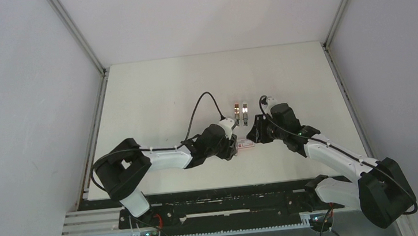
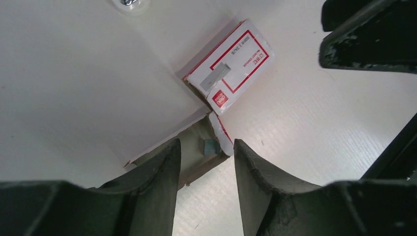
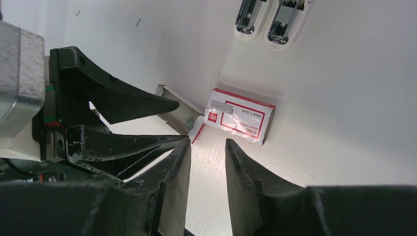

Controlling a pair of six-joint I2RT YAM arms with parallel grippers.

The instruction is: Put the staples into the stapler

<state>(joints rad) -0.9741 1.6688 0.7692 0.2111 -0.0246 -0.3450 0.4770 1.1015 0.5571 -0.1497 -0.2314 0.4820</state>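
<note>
Two small staplers lie side by side mid-table; the right wrist view shows them as stapler and stapler. Just in front lies the white, red-edged staple carton. A grey strip of staples rests on its label. Its tray is slid fully out, with a small grey piece of staples inside. My left gripper is open, its tips either side of the tray's end. My right gripper is open over bare table, just short of the carton.
The two grippers are close together around the carton, and a right finger fills the left wrist view's upper right. White walls with metal posts enclose the table on the left, right and back.
</note>
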